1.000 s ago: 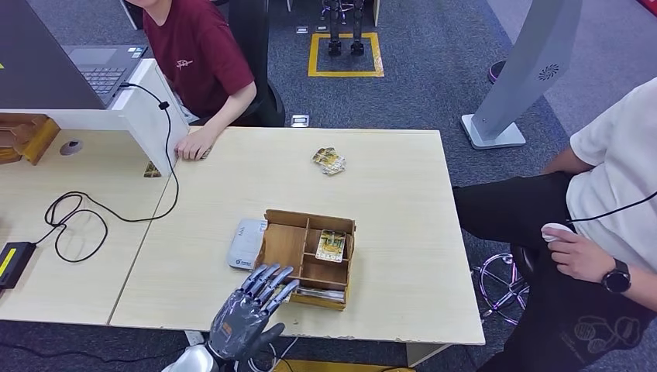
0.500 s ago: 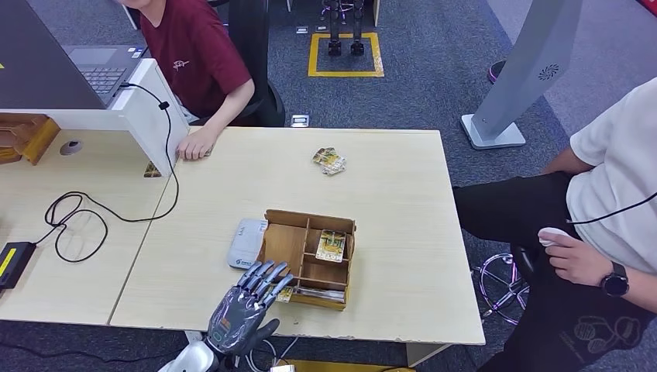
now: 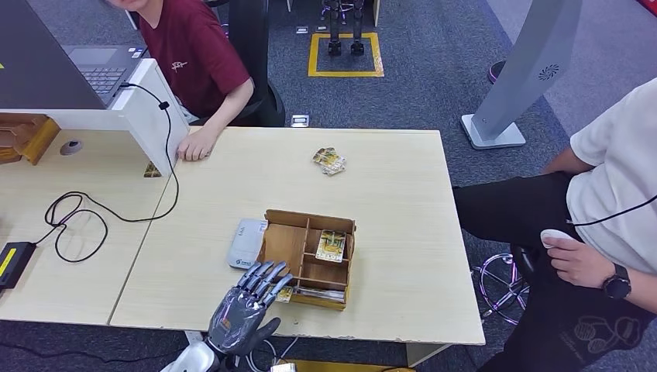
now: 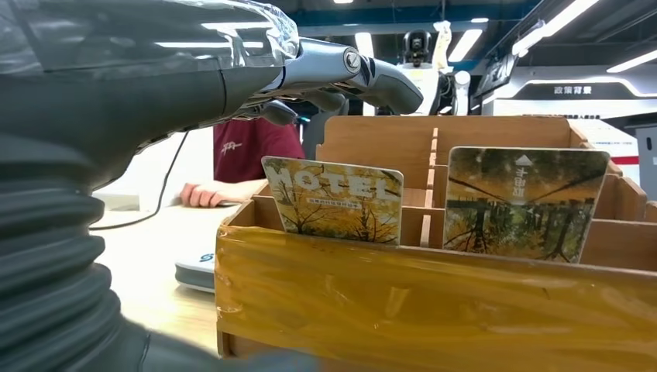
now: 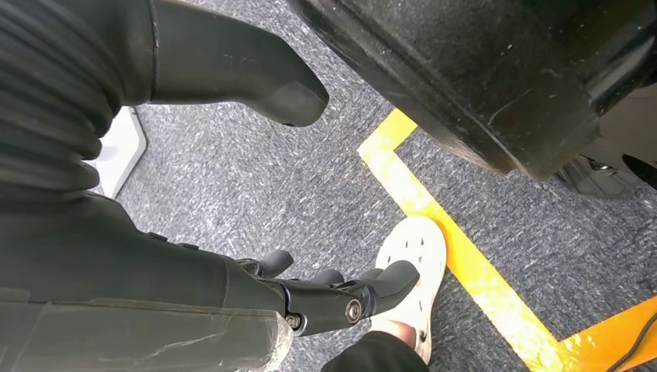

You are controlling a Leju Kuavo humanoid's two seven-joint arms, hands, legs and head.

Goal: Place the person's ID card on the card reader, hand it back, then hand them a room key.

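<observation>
**Left hand at the near wall of the card box, key cards just ahead of its fingertips**

The long wooden table [image 3: 387,178] carries everything the task needs. A person in a red shirt [image 3: 197,54] sits at its far side, one hand resting on the table edge; a second person in white [image 3: 612,170] sits off to the right.

Near the front edge stands the wooden box [image 3: 310,256], split into compartments. The card reader [image 3: 246,242], a flat white unit, lies just beside the box on its left. A loose pile of cards [image 3: 329,160] sits well apart, toward the far side of the table.

The left hand [image 3: 244,306] hovers at the box's near-left corner, fingers spread and pointing forward over the near wall, holding nothing. Two key cards stand upright in the near compartment, faces toward the hand: the HOTEL card [image 4: 333,200] and a second card [image 4: 523,203] beside it. Their long edges run across the hand's line of reach, top edges showing above the taped front wall. A reach would likely go forward and down onto a top edge.

The right hand [image 5: 325,298] hangs by the robot's side above the carpet, fingers loosely apart and empty, so the left is far nearer.

I cannot tell which card, if any, is the ID card.
</observation>
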